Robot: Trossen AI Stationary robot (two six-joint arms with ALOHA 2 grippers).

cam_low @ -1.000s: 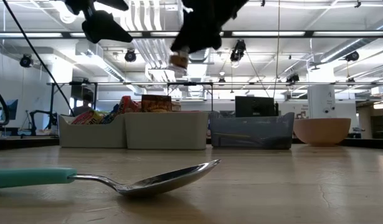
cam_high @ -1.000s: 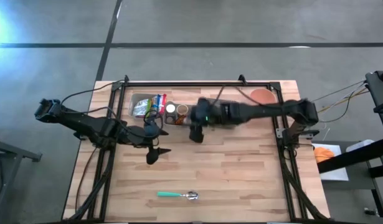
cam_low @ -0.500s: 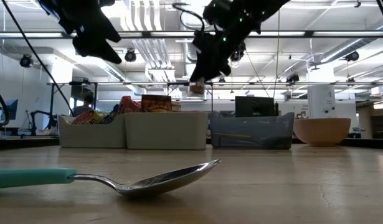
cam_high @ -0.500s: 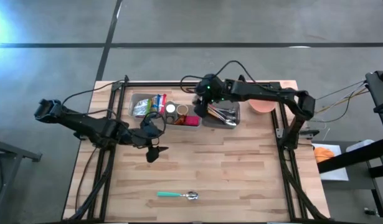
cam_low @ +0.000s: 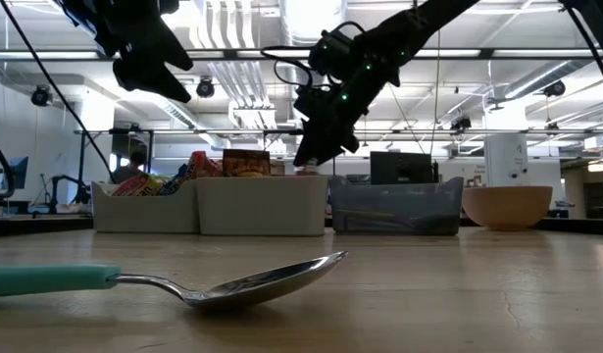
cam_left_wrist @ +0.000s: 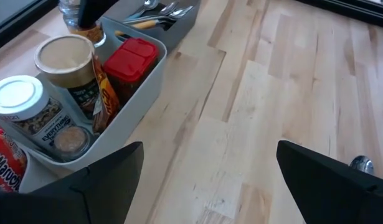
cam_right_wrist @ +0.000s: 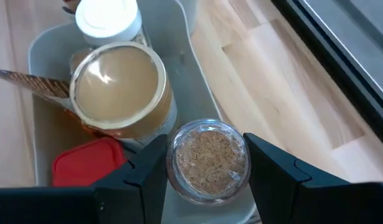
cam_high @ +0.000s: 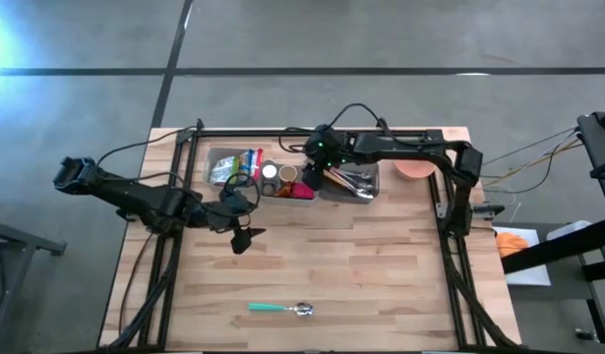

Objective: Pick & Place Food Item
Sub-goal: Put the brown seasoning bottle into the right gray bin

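Over the food bin: your right tool (cam_right_wrist: 207,163) hangs above the end of the grey bin (cam_right_wrist: 43,46), its two dark fingers clasping a small clear jar (cam_right_wrist: 208,163) from opposite sides.
Item held: the jar is a round container filled with tan granules — a spice or seasoning jar, by its look; its flat top faces the wrist camera.
Item position: raised above the bin's end compartment, beside the tall paper-lidded cup (cam_right_wrist: 119,87) and the red-lidded box (cam_right_wrist: 88,163); whether it touches either cannot be told.
Handling, weight: judged light; a small jar of dry grains should load the arm little.
Handling, stiffness: judged rigid — it will not give under the fingers, so firmness adds no security beyond a point.
Handling, surface: smooth round wall, likely slippery; expect it to twist or slide if you tilt it.
Handling, fragility: if it is glass, a drop onto the table (cam_high: 381,256) could crack it; you cannot tell glass from plastic here.
Hold point: across the widest part of the body, fingers opposite each other, as now.
Neighbours: a white-capped jar (cam_right_wrist: 108,18) stands farther along the bin; the cutlery tray (cam_high: 351,180) sits just beside it.
Left tool (cam_left_wrist: 210,168): spread wide and empty, waiting over bare table near the bin's side.
Spoon (cam_high: 280,309): lies well apart, near the front edge.
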